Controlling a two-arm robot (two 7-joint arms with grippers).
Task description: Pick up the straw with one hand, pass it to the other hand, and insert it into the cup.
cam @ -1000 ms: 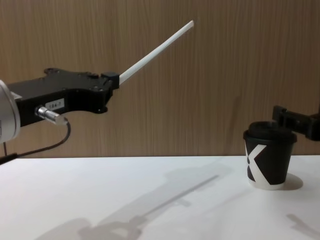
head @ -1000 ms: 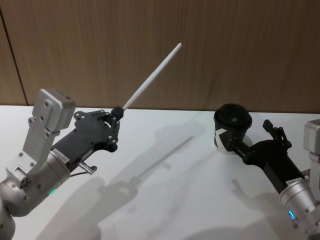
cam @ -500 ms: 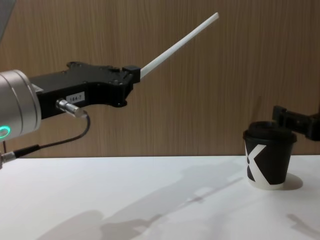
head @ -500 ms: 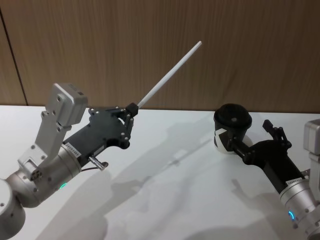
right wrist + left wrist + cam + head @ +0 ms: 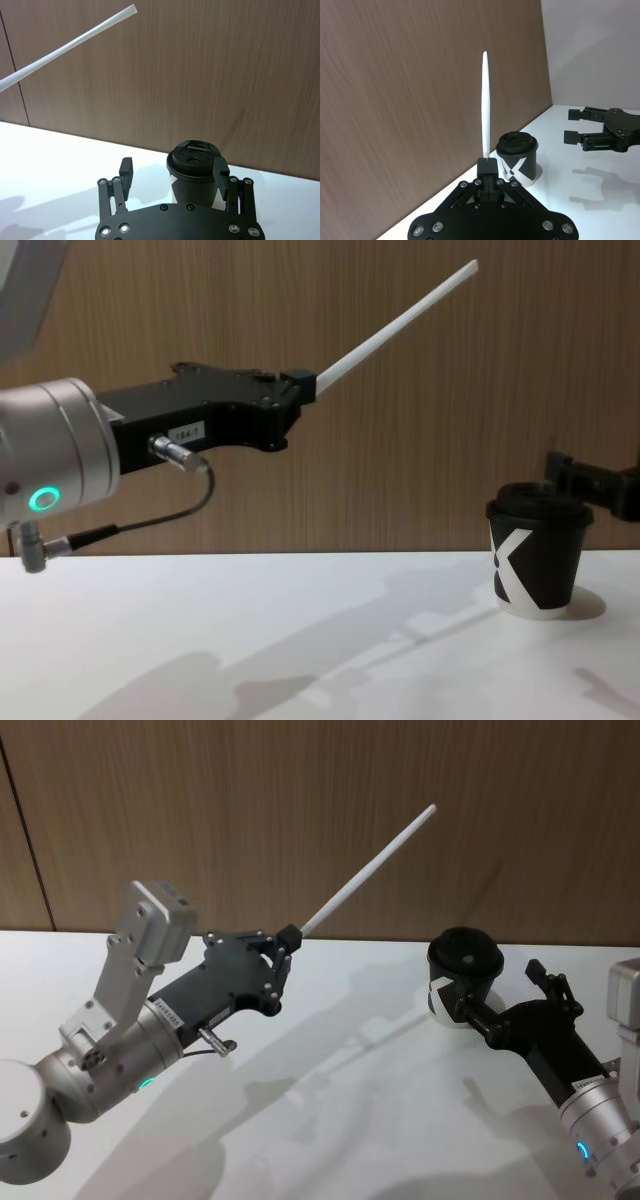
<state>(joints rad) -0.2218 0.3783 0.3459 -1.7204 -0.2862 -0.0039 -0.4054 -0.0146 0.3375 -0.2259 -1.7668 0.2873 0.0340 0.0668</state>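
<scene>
**A:** From the head view, where is the straw?

**B:** It is in the left gripper [image 5: 287,940], which is clenched on its lower end. The rest of the straw [image 5: 368,868] runs up and to the robot's right from the fingertips. Its tip sits high against the wooden wall [image 5: 200,820], and the whole straw is off the table [image 5: 350,1120].

**A:** And the cup?

**B:** The cup [image 5: 463,960] stands upright on the table to the right with its lid on, well apart from the left gripper. The right gripper [image 5: 498,986] sits low and near it, fingers spread, grasping nothing.

**A:** What about the left wrist view?

**B:** The straw rises straight out from between the pinched fingertips. The cup is beyond it. The right gripper is off to one side of the cup, with bare table between them.

**A:** The right wrist view?

**B:** The two spread fingers frame the lid, and the cup stands ahead of them. The straw's free end slants across the wall far above.

**A:** The chest view?

**B:** The left gripper is held high over the table, with the straw angled up toward the right. The cup is low at the right, well below the tip. One right finger shows at lid height.

**A:** How many of each?

**B:** One straw, one cup, two grippers.
</scene>
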